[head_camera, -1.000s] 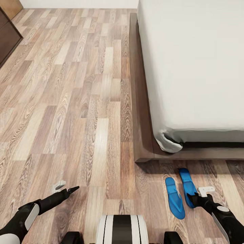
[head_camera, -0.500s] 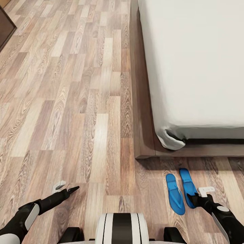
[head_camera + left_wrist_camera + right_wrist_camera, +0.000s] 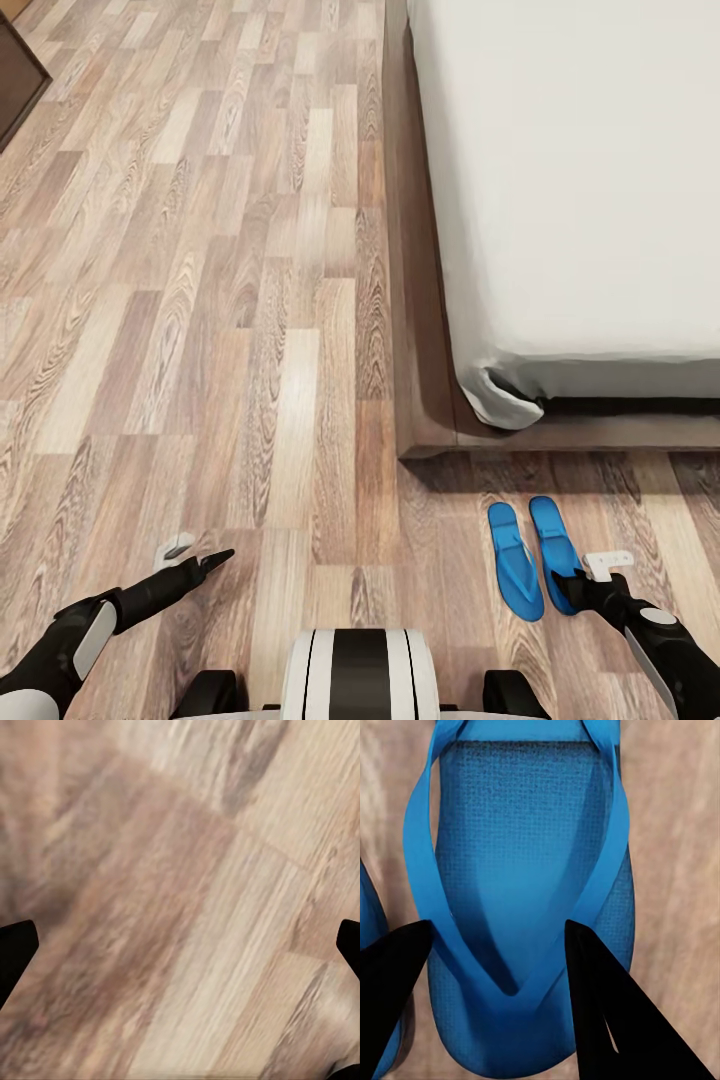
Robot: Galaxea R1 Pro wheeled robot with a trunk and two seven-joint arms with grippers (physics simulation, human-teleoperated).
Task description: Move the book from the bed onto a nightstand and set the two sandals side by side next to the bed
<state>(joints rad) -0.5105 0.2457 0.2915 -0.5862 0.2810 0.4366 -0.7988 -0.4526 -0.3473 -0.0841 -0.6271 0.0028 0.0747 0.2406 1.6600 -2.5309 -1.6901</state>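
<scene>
The left blue sandal lies on the wood floor, just off the bed corner at 5 o'clock. Right claw hangs directly above the right-hand sandal, fingers gripping it. Left claw at 7 o'clock, spread apart over bare floor, empty.

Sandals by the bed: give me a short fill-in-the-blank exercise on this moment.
1. One of the two sandals lies on the ____.
2. Their colour is ____.
3. The ____ gripper holds the other sandal in its fingers.
4. The sandals are just off a corner of the ____.

Missing words: floor; blue; right; bed
</scene>
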